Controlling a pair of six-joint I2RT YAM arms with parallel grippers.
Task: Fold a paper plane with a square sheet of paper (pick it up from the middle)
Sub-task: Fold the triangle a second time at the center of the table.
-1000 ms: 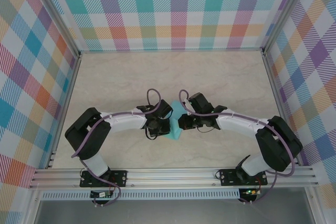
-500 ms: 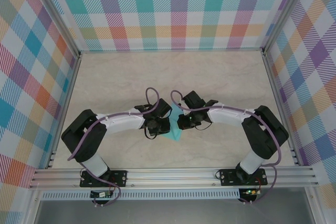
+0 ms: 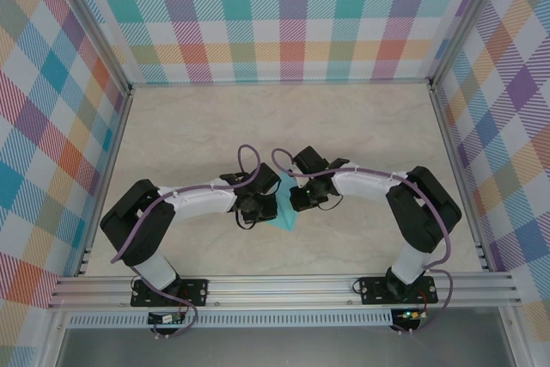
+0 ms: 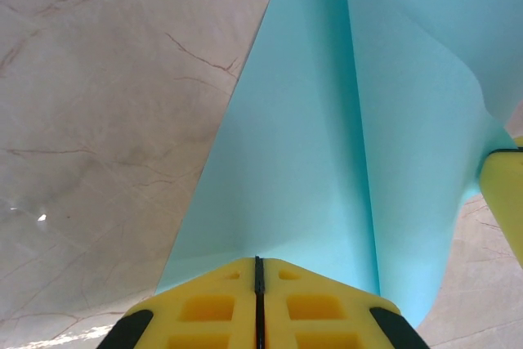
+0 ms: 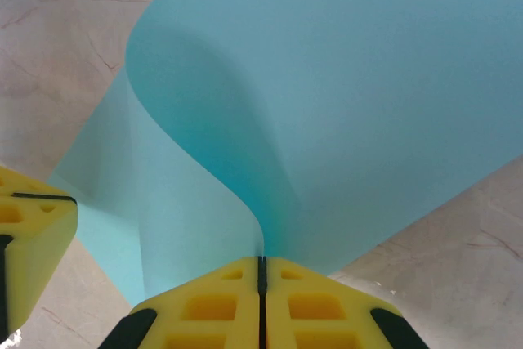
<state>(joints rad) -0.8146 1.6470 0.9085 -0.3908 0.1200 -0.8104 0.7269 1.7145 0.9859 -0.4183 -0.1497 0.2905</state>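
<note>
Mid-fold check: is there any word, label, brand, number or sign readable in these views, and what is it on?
None can be read.
The square sheet of paper is plain teal, no print.
The left gripper and right gripper, both shut on it, show bare yellow pads.
The table is marbled and the walls only plaid.
The small boards below the arm bases are too small to read.

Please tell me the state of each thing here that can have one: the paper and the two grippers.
square sheet of paper: bent into a curve, not flat, pinched on two sides.
left gripper: shut on one edge of the paper.
right gripper: shut on the paper from the other side.
</note>
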